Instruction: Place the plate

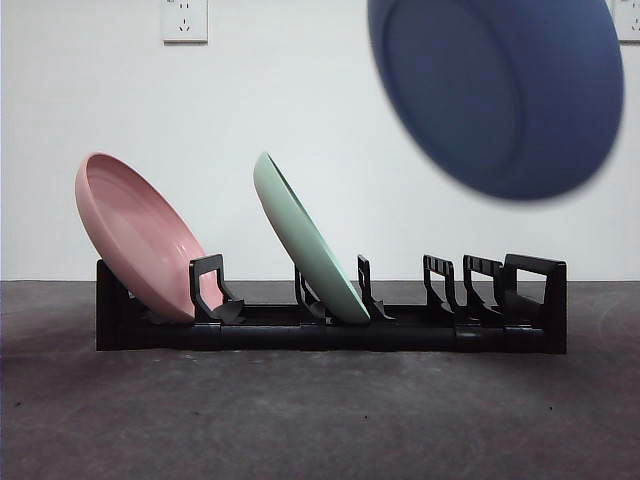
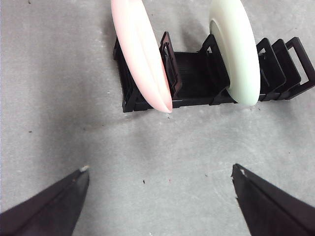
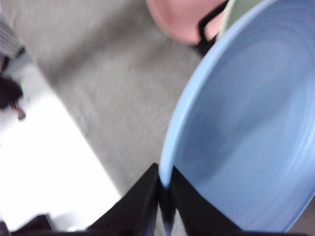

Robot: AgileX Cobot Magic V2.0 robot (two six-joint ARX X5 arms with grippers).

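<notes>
A blue plate (image 1: pixel 500 90) hangs tilted in the air at the upper right of the front view, above the right end of the black dish rack (image 1: pixel 330 325). My right gripper (image 3: pixel 165 194) is shut on the rim of the blue plate (image 3: pixel 246 137). A pink plate (image 1: pixel 140 235) leans in the rack's left slot and a green plate (image 1: pixel 310 240) leans in a middle slot. My left gripper (image 2: pixel 160 174) is open and empty above the table in front of the rack (image 2: pixel 197 73), with the pink plate (image 2: pixel 142 54) and green plate (image 2: pixel 236 49) beyond it.
The rack's right-hand slots (image 1: pixel 480 290) hold nothing. The table (image 1: pixel 320 410) is dark grey in front of the rack. A white wall with a socket (image 1: pixel 184 20) stands behind.
</notes>
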